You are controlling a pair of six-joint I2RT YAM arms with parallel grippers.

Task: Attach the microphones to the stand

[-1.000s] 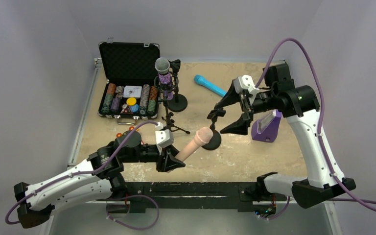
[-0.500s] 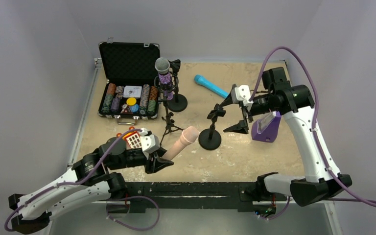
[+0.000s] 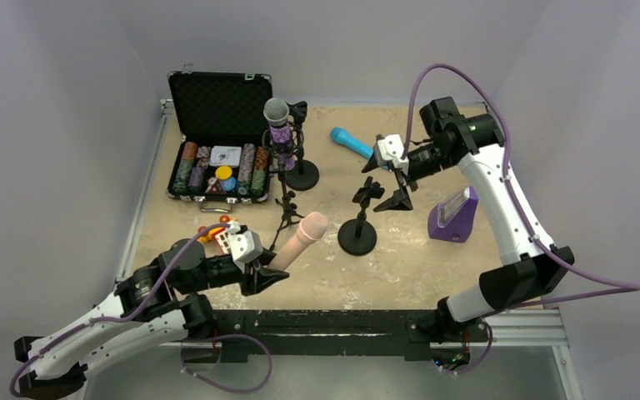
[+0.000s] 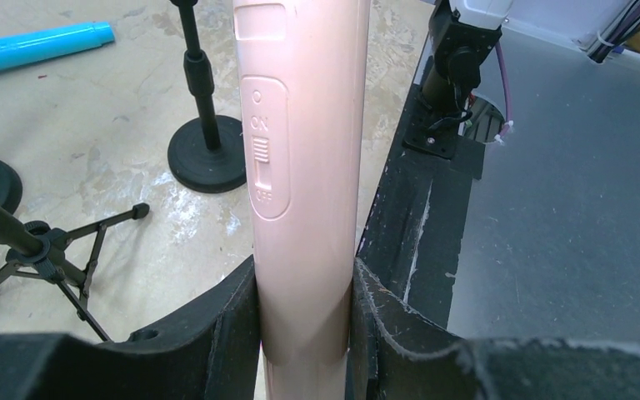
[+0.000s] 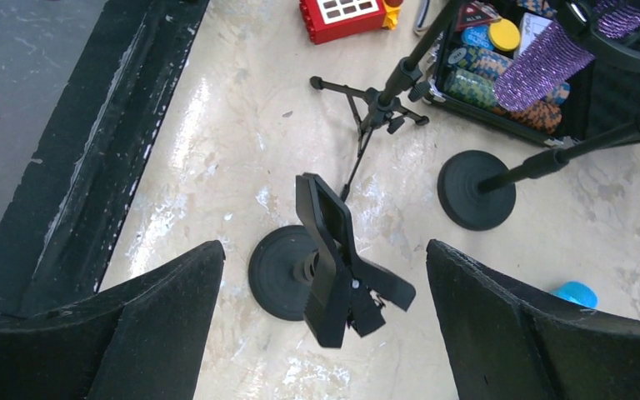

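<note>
Sandy, scuffed tabletop (image 3: 433,267) fills my overhead view, boxed in by pale walls. The pink microphone (image 3: 296,242) is off the surface, clamped by its handle in the left gripper (image 3: 271,271). Its head is tilted up and away from the arm bases, close to the tripod stand (image 3: 287,212). On the left wrist camera I see both fingers pressed against the handle, with the ON/OFF slide switch facing the lens.

The glittery purple microphone (image 3: 280,125) with the silver mesh head sits upright in the ring-shaped mount of the tripod stand. The blue microphone (image 3: 356,146) lies flat on the table toward the back, right of that stand.

Between the tripod and the right arm stands the empty round-base stand (image 3: 357,237), its black clip (image 3: 368,193) holding nothing. The right gripper (image 3: 390,179) hangs just right of that clip with its jaws spread wide and nothing in them. From the right wrist camera the clip shows between the two fingers, lower down; I cannot tell whether it is at their level.

Further out, an open black case of poker chips (image 3: 219,125) sits at the back left. A red toy block (image 5: 346,12) lies near the left wrist, and a purple holder (image 3: 454,215) rests on the right.
</note>
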